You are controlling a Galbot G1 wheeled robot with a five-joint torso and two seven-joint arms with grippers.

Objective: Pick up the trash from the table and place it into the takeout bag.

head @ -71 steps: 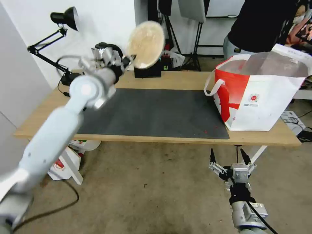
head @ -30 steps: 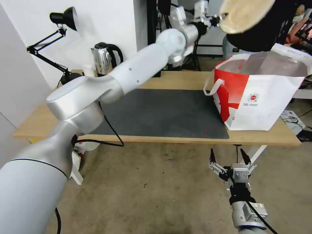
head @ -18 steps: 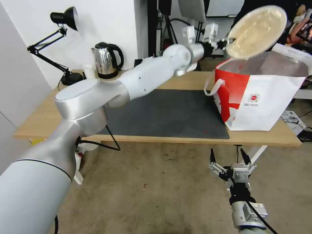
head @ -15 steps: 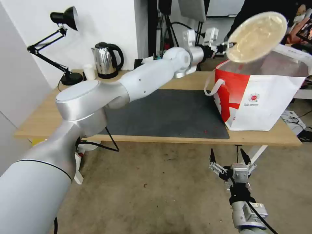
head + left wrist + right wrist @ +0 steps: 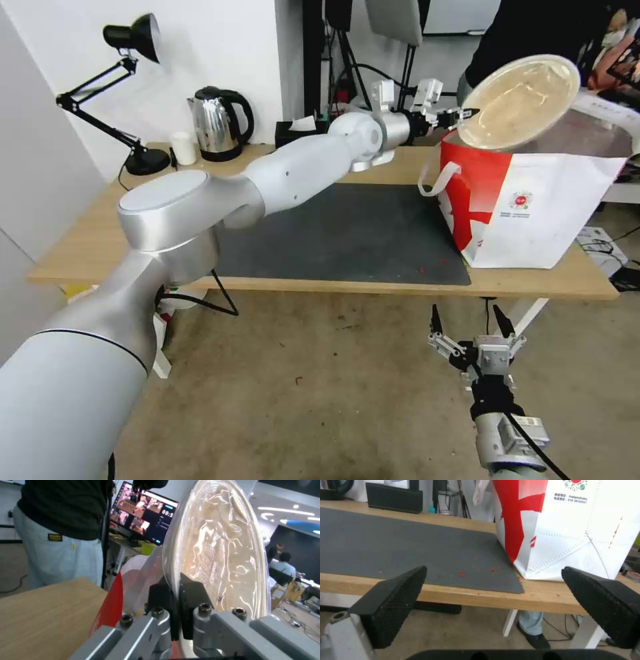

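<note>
While the left arm reaches far across the table, this is how things stand:

Left gripper (image 5: 462,115): high over the table's far right, jaws clamped on the rim of the tan bowl; the left wrist view (image 5: 176,610) shows the two black pads pinching that rim edge-on.
Tan bowl (image 5: 520,101): off the table, tilted steeply with its inside facing the camera, hanging right at the near-left part of the takeout bag's open mouth, its lower edge level with the bag's rim; shiny tan inside up close (image 5: 220,550).
Takeout bag (image 5: 533,200): upright at the right end of the table, red panel to the left, white loop handle hanging off that side, its near-left corner overlapping the mat's right edge (image 5: 560,530).
Table (image 5: 80,247): light wood, dark grey mat (image 5: 333,233) across the middle, a few red specks near the mat's front right corner.
Right gripper (image 5: 470,327): low, in front of the table's near edge, below the bag, jaws spread wide with nothing between them (image 5: 496,605).
Far left of the table: black desk lamp (image 5: 133,40), kettle (image 5: 215,125).
</note>
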